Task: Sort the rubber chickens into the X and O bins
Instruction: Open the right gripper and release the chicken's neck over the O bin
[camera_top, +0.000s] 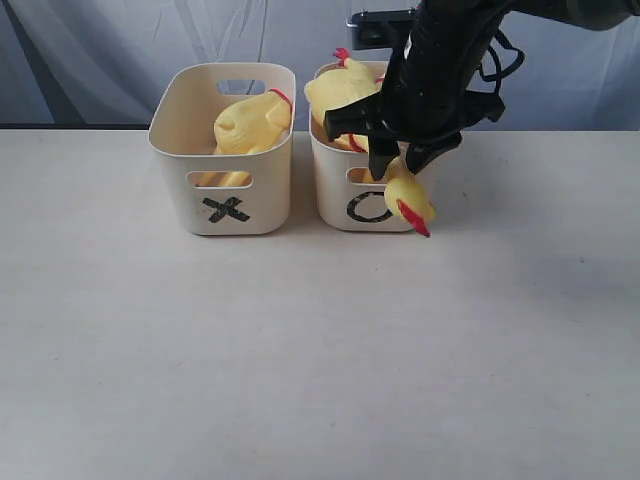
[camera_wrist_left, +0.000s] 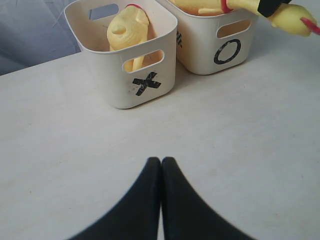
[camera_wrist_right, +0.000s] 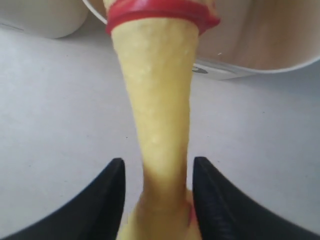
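**While one chicken hangs over the rim of the O bin, the sort looks nearly done**

As far as I can see, no chicken lies loose on the surface (camera_top: 300, 350). One chicken (camera_top: 250, 122) sits in the X bin (camera_top: 172, 150), and another (camera_top: 338, 90) is piled high in the O bin (camera_top: 335, 195).

The hanging chicken (camera_top: 408, 195) is draped over the O bin's front rim. Its head and red beak dangle outside, clear of the front wall. My right tool (camera_wrist_right: 159, 161) straddles its neck with the jaws apart and a gap showing on one side, so I judge it has no grip.

What is left, I think, is getting that head inside. The rim and the piled chicken stand in the way, and the toy could slide out.

My left tool (camera_wrist_left: 161, 161) is closed tight on nothing, over the surface in front of the X bin.
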